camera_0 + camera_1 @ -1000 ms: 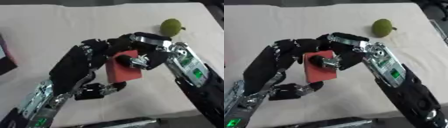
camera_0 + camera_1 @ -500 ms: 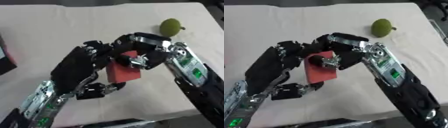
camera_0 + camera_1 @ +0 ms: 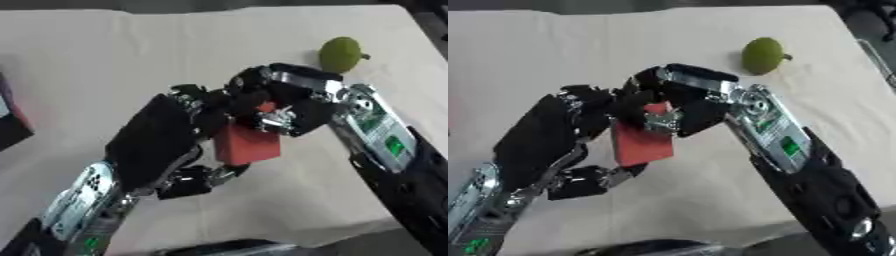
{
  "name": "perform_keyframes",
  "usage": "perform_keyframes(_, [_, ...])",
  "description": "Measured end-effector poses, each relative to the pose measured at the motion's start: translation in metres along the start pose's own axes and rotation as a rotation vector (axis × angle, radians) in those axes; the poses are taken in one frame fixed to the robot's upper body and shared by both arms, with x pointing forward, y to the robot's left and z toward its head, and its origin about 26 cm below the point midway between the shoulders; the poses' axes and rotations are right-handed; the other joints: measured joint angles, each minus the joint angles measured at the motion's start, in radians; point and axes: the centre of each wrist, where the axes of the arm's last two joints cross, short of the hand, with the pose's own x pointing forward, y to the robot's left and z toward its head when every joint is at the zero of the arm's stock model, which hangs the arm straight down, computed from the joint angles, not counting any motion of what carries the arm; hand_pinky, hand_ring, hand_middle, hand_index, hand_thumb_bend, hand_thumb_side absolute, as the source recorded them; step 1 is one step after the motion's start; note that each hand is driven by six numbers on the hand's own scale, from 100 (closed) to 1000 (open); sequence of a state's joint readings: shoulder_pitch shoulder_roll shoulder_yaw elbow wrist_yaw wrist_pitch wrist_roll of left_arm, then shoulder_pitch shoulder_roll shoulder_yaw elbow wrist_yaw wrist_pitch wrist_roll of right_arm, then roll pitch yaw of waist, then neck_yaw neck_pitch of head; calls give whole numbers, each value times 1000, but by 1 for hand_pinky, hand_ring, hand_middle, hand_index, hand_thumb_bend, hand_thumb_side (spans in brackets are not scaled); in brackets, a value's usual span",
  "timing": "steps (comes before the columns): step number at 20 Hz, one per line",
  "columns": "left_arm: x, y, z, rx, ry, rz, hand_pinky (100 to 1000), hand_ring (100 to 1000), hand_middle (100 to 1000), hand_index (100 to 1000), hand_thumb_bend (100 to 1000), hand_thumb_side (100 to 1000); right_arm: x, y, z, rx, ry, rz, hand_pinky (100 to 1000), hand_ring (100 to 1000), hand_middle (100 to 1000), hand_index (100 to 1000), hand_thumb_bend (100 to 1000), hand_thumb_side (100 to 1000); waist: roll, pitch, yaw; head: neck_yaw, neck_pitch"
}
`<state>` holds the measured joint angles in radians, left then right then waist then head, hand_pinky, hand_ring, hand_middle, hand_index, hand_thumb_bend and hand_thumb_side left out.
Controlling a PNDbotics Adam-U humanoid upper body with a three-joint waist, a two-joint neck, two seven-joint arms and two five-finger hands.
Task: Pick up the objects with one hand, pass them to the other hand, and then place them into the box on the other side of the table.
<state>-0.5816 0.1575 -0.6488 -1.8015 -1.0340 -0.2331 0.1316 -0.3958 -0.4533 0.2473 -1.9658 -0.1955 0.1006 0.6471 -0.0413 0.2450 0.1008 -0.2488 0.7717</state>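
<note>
A red block (image 3: 249, 145) hangs above the middle of the table between my two hands. My right hand (image 3: 293, 102) comes in from the right and is shut on the block's top edge. My left hand (image 3: 162, 137) rises from the lower left with its palm a little way off the block's left side. Its fingers (image 3: 203, 98) curl at the block's top corner and its thumb (image 3: 203, 178) bends just below the block. A green round fruit (image 3: 761, 55) lies on the cloth at the far right, apart from both hands.
A dark box with a red side (image 3: 10, 122) shows at the left edge. The table (image 3: 105, 55) is covered with a pale cloth. Its right edge (image 3: 868, 55) runs close past the fruit.
Both hands and the red block stay nearly where they were. My left hand's fingers have drawn a little closer round the block's top.
</note>
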Motion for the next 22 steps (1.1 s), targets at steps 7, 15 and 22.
perform_keyframes(7, [1,-4,-1,110,57,73,361,100,307,858,100,100,0,0,-1,-2,-13,-8,844,486,459,594,100,675,0,0,0,0,0])
perform_keyframes(15, [2,-6,-1,162,67,101,361,100,301,855,100,100,0,0,-1,6,-55,-42,880,577,717,785,100,862,0,0,-1,0,0])
perform_keyframes(22, [2,-7,1,179,79,108,364,100,305,856,100,100,-2,1,3,-36,-67,-95,929,675,884,875,136,944,-3,-1,-2,1,0])
